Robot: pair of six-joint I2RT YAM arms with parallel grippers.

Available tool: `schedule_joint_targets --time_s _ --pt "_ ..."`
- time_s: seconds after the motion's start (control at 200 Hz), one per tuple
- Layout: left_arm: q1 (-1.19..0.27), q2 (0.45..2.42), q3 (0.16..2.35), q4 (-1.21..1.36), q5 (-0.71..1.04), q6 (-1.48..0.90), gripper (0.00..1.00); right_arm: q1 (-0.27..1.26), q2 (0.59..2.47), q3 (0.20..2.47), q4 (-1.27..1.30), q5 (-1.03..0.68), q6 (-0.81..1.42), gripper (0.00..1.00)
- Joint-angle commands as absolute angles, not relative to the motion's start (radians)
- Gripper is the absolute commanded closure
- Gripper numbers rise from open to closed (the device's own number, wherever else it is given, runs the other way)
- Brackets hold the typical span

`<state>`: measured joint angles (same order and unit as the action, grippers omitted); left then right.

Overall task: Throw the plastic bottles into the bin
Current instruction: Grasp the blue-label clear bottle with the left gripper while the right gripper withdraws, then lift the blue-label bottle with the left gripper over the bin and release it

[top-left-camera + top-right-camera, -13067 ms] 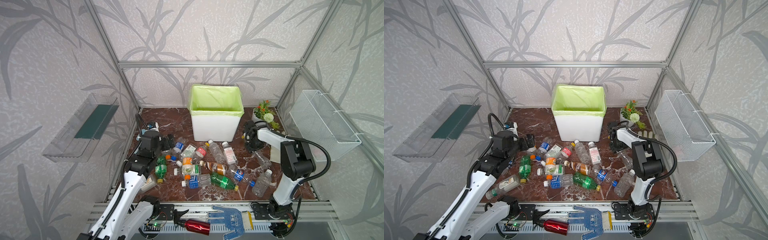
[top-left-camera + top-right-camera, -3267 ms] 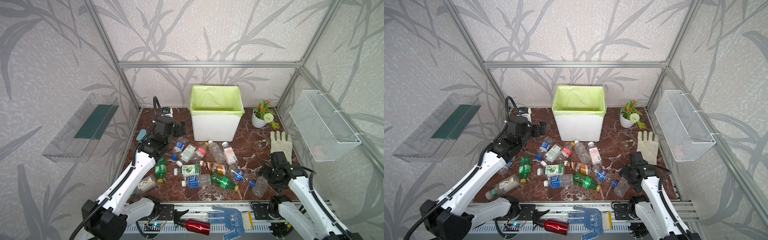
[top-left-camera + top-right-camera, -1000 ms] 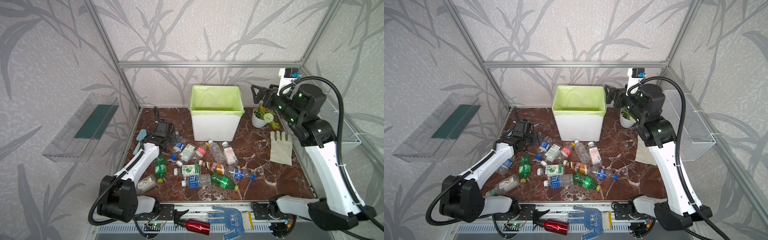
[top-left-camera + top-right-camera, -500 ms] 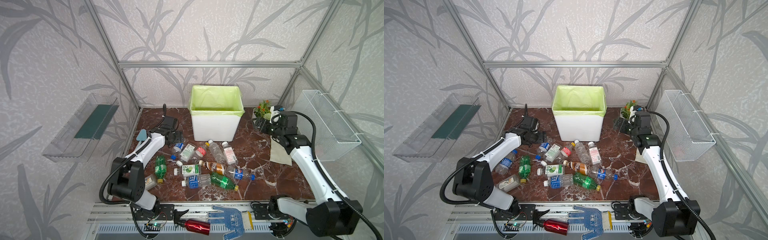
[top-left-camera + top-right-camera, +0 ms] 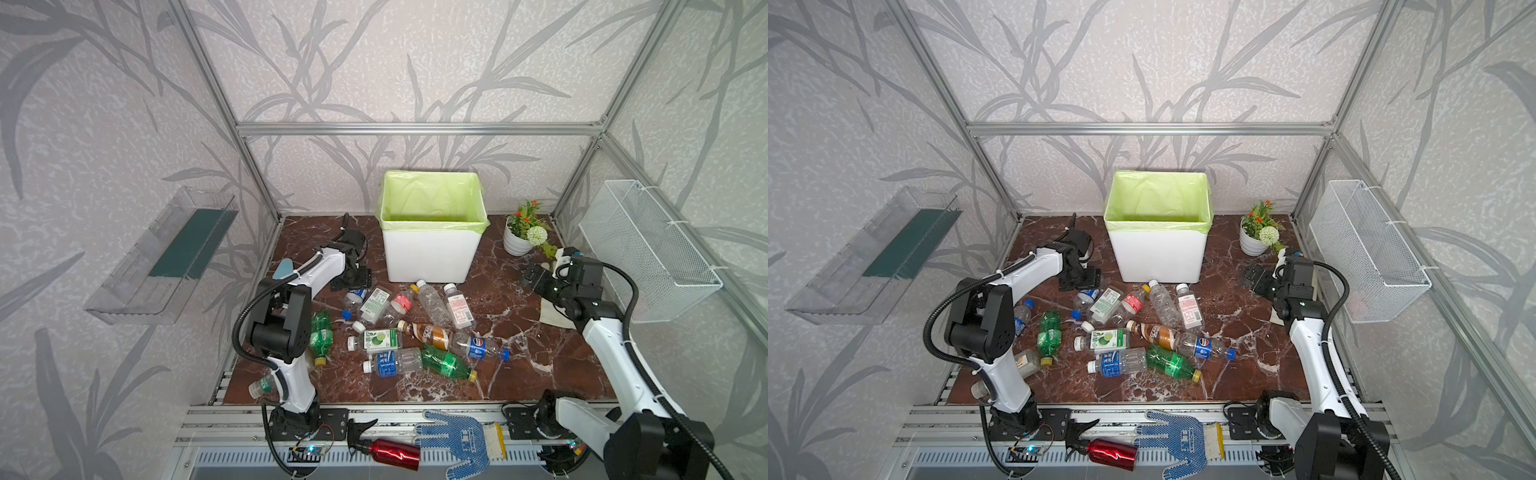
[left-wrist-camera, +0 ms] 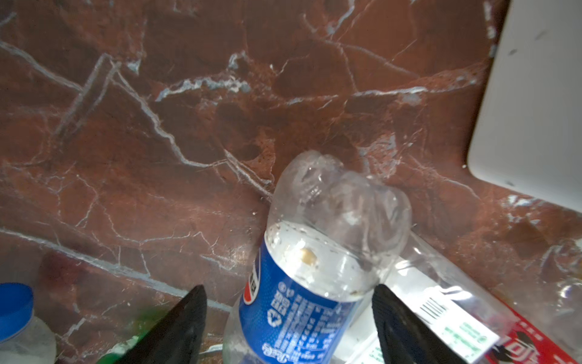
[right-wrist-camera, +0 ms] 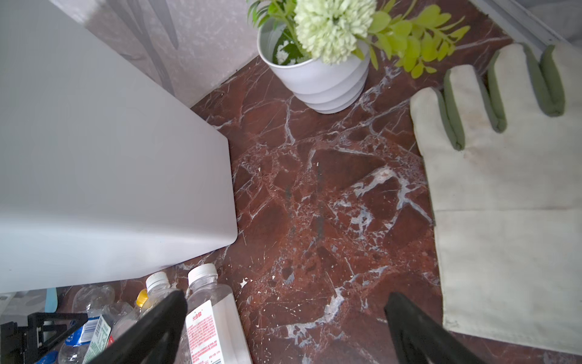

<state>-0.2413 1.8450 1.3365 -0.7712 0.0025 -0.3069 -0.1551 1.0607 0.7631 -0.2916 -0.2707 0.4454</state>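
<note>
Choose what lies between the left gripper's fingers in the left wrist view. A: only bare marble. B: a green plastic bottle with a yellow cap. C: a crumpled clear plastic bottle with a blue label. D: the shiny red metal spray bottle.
C: the crumpled clear plastic bottle with a blue label lies between the black fingers of the left gripper, which stand apart on either side of it.

Rig hardware: two matching six-joint arms

Left arm (image 5: 328,266) and right arm (image 5: 609,353): glossy white moulded link shells, matte black boxy joint housings, black base blocks. A black ribbed cable hose (image 5: 243,320) loops outside each arm, held on by thin white ties. Left gripper (image 6: 289,293) and right gripper (image 7: 286,297) — black tapered fingers (image 6: 396,318), finely textured on the inner faces.
</note>
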Motion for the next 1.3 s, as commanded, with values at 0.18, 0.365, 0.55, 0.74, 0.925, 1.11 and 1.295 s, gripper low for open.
schedule_joint_targets --time_s 0.18,0.365,0.55,0.74,0.925,1.11,1.295 --pt "-0.243 1.925 1.402 -0.855 -0.049 -0.314 0.20 -0.201 1.101 0.718 -0.190 -0.359 0.484 0.01" --pt "-0.238 1.970 1.440 -0.862 -0.035 -0.313 0.39 -0.213 1.109 0.716 -0.176 -0.369 0.488 0.01" --pt "-0.219 1.883 1.435 -0.817 0.003 -0.333 0.55 -0.234 1.100 0.712 -0.184 -0.383 0.483 0.01" --pt "-0.190 1.600 1.567 -0.781 -0.115 -0.378 0.62 -0.257 1.073 0.703 -0.189 -0.389 0.480 0.01" --pt "-0.189 1.343 1.641 -0.421 -0.158 -0.345 0.60 -0.265 1.060 0.689 -0.169 -0.395 0.510 0.01" --pt "-0.258 1.440 1.785 -0.236 0.044 -0.407 0.55 -0.267 1.051 0.679 -0.149 -0.418 0.541 0.01" --pt "-0.471 1.984 2.558 -0.822 0.090 -0.259 0.19 -0.266 1.043 0.682 -0.132 -0.475 0.564 0.01"
